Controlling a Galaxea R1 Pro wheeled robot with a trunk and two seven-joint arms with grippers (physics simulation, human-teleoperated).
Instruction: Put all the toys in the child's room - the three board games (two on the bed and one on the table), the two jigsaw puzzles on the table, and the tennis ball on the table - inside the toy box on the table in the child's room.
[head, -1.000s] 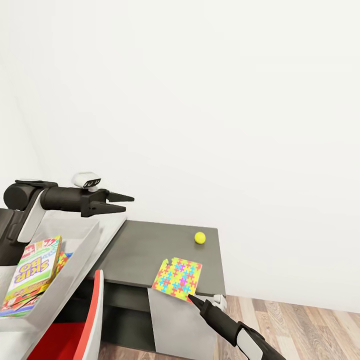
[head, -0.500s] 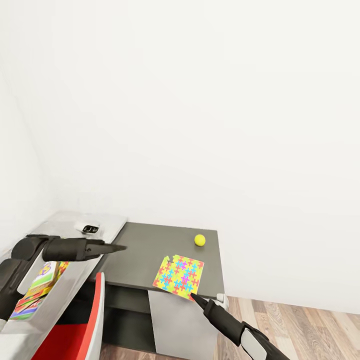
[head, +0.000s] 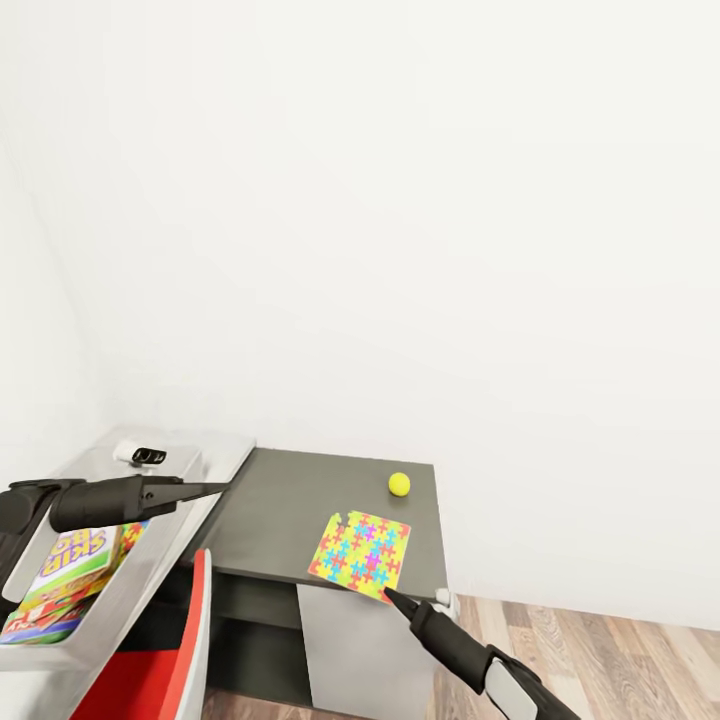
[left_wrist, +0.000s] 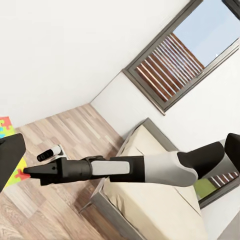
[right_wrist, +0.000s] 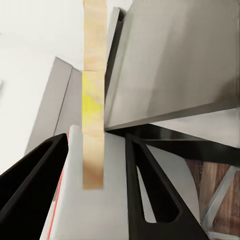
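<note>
from the head camera i take the dark grey lower section of the table (head: 290, 500) as my landmark. one jigsaw puzzle (head: 361, 553) is held by my right gripper above that section's front edge, its near corner jutting a little past the edge. the tennis ball (head: 399, 484) sits behind the puzzle, near the section's back right corner, well apart from it.

my right gripper (head: 390, 596) is at the puzzle's near corner. in the right wrist camera the two black fingers (right_wrist: 150, 190) stand either side of the puzzle's thin edge (right_wrist: 93, 125), seen end-on, with a clear gap on both sides, so i read the jaws as wide but holding the puzzle.

left of the dark section, on the paler raised desktop, is the toy box (head: 150, 560). inside it i see the skip-bo board game (head: 75, 555) lying on other colourful flat pieces. my left gripper (head: 215, 489) hangs over the box's far end, pointing toward the dark section; its fingers are wide open, holding nothing.

the left wrist camera shows my right arm (left_wrist: 125, 169), the bed (left_wrist: 160, 200) and a window (left_wrist: 185, 55).
</note>
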